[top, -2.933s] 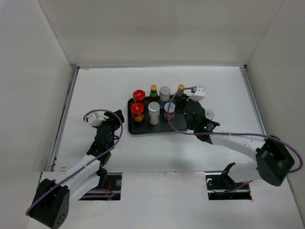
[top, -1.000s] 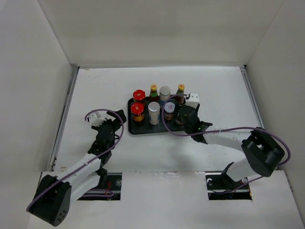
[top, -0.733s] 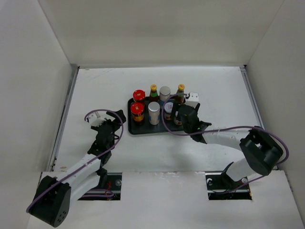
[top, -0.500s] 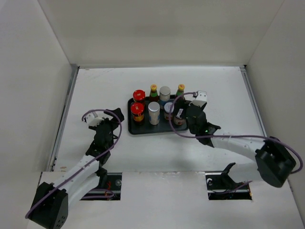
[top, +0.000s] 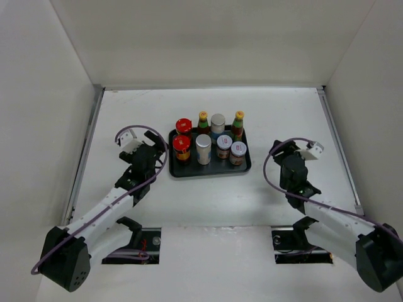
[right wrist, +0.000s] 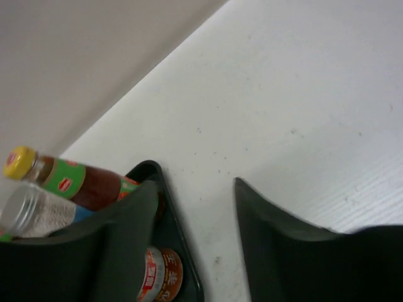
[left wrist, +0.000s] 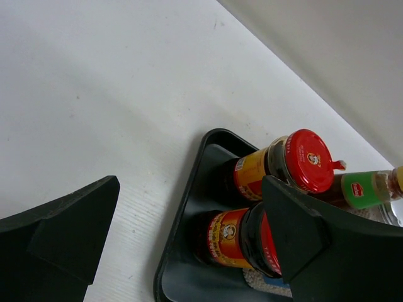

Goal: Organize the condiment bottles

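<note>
The condiment bottles stand together in the black tray [top: 208, 174]. They are two red-lidded jars [top: 182, 135], two green-necked bottles [top: 238, 123], two white cylinders [top: 203, 149] and two pale-lidded jars [top: 237, 151]. My left gripper [top: 156, 160] is open just left of the tray with nothing between its fingers. Its wrist view shows the red-lidded jars [left wrist: 252, 236] and the tray rim [left wrist: 170, 251] past my left gripper [left wrist: 189, 189]. My right gripper [top: 277, 151] is open and empty above bare table, right of the tray. My right gripper [right wrist: 195, 185] faces the tray corner [right wrist: 182, 251], a green-necked bottle [right wrist: 69, 179] and a pale-lidded jar [right wrist: 157, 277].
White walls close in the table on the left [top: 82, 126], back and right [top: 340, 126]. The arm bases sit in two cut-outs [top: 302, 242] at the near edge. Purple cables loop off both wrists.
My right gripper let go of the pale-lidded jar at the tray's front right and pulled back to the right, off the tray. My left gripper shifted slightly towards the tray.
</note>
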Tool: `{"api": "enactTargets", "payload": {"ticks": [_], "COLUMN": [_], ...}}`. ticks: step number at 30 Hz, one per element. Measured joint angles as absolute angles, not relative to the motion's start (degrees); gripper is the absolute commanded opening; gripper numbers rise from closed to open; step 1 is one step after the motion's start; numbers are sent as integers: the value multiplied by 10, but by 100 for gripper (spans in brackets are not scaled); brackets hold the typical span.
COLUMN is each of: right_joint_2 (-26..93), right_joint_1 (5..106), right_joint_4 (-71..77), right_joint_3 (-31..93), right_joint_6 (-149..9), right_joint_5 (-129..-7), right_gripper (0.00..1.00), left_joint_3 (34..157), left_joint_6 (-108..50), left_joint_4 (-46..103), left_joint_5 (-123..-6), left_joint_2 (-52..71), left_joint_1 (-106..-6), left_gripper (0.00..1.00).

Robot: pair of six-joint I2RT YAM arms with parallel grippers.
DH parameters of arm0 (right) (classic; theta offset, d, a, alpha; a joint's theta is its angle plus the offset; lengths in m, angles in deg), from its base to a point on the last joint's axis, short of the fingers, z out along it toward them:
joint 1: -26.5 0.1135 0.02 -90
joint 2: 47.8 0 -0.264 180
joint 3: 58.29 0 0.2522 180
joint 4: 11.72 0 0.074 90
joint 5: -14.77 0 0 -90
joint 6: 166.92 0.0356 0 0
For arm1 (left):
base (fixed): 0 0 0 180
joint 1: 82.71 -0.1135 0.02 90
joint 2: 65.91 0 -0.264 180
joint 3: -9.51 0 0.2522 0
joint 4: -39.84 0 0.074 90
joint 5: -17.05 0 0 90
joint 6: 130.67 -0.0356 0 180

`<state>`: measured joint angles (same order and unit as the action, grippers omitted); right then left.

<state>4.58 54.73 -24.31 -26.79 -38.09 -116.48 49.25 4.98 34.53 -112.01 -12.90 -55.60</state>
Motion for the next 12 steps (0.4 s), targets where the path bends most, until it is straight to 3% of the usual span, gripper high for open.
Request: {"api": "enactTargets", "payload": {"ticks": [3, 12], "right_joint_2": [47, 95], "right_joint_1": [506, 486], "right_joint_4": [-242, -269], "right_joint_3": [-290, -294], "right_joint_6": [-334, -286], "right_joint_5": [-1141, -1069], "right_gripper": [80, 84], "left_joint_3": [518, 541], "left_joint_6": [44, 30], "left_joint_4": [320, 287], "left_joint_5": [-1123, -1130], "left_joint_2": [-116, -112], "left_joint_1": [-557, -557], "left_gripper": [100, 100]}}
